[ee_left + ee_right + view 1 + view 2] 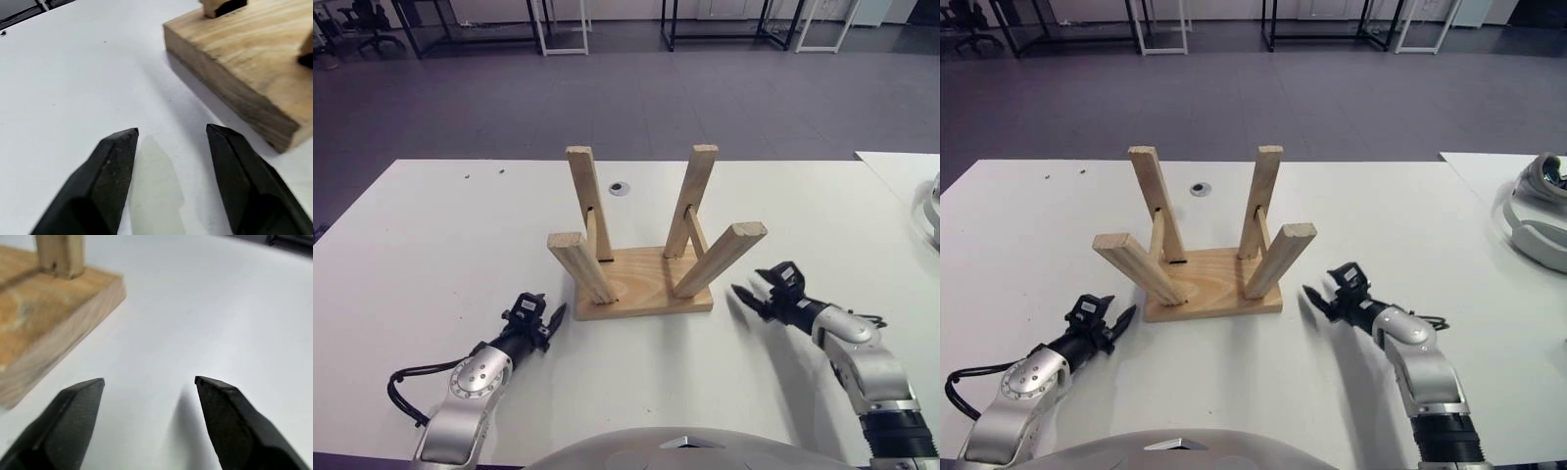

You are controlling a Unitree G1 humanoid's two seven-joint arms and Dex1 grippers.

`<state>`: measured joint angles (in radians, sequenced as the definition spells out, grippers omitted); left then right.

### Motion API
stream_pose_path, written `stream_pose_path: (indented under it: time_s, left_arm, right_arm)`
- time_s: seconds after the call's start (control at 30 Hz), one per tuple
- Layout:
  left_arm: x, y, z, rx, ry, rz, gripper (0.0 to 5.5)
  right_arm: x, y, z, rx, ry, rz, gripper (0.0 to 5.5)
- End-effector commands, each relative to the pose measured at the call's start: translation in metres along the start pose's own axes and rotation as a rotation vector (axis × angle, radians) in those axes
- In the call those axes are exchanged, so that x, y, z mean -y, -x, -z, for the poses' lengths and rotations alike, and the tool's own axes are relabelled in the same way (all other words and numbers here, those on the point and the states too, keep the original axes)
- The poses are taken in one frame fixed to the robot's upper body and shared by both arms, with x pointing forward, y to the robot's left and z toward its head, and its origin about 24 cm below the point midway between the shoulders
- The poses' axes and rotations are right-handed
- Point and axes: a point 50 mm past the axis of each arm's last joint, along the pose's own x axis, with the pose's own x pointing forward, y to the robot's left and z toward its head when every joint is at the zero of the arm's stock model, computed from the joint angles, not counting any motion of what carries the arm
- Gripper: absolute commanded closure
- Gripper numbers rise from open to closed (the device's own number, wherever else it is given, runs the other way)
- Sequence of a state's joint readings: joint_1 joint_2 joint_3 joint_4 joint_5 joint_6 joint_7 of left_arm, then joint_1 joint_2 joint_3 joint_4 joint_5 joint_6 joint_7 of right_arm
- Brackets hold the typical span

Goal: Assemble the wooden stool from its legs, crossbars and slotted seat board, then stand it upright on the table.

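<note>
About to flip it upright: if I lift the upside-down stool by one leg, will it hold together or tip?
Probably stiff: the seat board and legs look like solid wood. Resting flat on the board, it should slide rather than tip if pushed. The legs show no fasteners, so one may pull loose when lifted.

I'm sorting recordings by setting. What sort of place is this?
Probably a lab or workshop room: a white worktable, metal-framed benches on a bare grey floor, and an office chair at the back.
</note>
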<state>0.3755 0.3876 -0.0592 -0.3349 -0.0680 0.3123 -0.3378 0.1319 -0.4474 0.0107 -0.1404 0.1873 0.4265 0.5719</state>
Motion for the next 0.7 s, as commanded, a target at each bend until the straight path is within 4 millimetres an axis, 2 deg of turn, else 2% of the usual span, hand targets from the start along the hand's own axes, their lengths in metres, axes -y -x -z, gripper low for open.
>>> stream_pose_path:
  time_s: [0.03, 0.1, 0.17, 0.2, 0.3, 0.37, 0.53, 0.7]
  left_arm:
    - [0.018, -0.006, 0.003, -0.038, 0.06, 0.037, 2.93]
    - [0.027, -0.009, -0.016, 0.027, 0.163, 0.132, 2.93]
    - [0.035, -0.005, -0.042, 0.124, 0.314, 0.273, 2.93]
    - [0.035, -0.003, -0.05, 0.145, 0.335, 0.311, 2.93]
    - [0.039, 0.007, -0.078, 0.196, 0.299, 0.428, 2.93]
    - [0.041, 0.018, -0.091, 0.229, 0.264, 0.5, 2.93]
    - [0.018, 0.038, -0.093, 0.214, 0.185, 0.509, 2.93]
    - [-0.018, 0.036, -0.074, 0.194, 0.213, 0.381, 2.93]
  right_arm:
    - [-0.035, -0.01, -0.004, -0.002, -0.039, -0.117, 2.03]
    - [-0.047, -0.015, -0.026, 0.065, -0.084, -0.166, 2.03]
    - [-0.058, -0.01, -0.044, 0.101, -0.11, -0.216, 2.03]
    - [-0.062, -0.006, -0.051, 0.109, -0.119, -0.236, 2.03]
    - [-0.073, 0.013, -0.082, 0.168, -0.198, -0.327, 2.03]
    - [-0.073, 0.024, -0.094, 0.176, -0.193, -0.368, 2.03]
    - [-0.05, 0.049, -0.121, 0.23, -0.114, -0.361, 2.03]
    - [-0.038, 0.054, -0.119, 0.202, -0.095, -0.3, 2.03]
